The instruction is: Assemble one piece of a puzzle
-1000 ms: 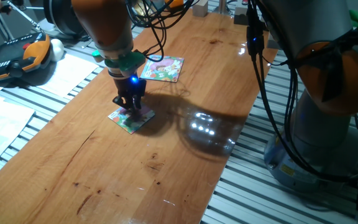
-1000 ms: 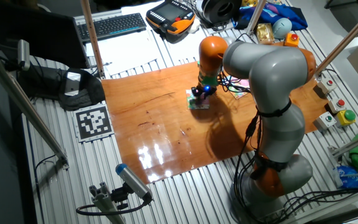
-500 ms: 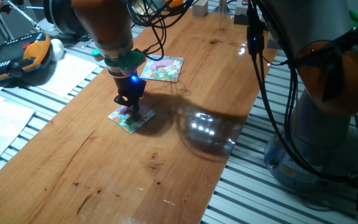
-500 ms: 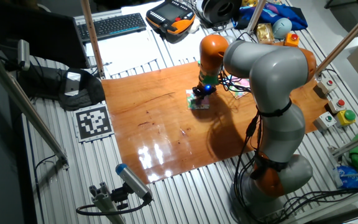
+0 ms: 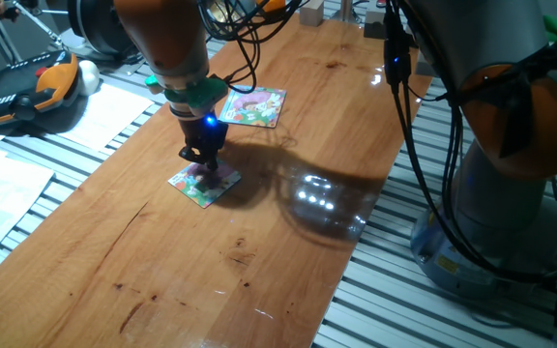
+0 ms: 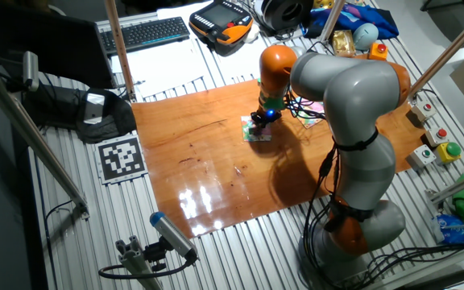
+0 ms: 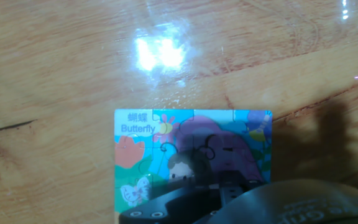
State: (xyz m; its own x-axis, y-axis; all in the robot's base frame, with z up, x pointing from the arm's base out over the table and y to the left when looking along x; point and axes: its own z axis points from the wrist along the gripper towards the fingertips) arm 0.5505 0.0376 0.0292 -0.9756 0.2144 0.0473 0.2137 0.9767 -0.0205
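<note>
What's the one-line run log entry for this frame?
phase: placing | gripper: down over puzzle, jaws shut | piece: not separately visible | second board: apart, untouched | surface: wooden table

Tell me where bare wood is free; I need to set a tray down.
Free: the wooden table nearer than the puzzle, and its far end past the other board. Crowded: around the gripper over the puzzle.

A glossy wooden table (image 5: 288, 145) carries two small square picture boards: the puzzle (image 5: 204, 184) lying flat near the middle, printed "Butterfly" in one corner, and a second board (image 5: 253, 106), pink above, lying apart farther along the wood.
</note>
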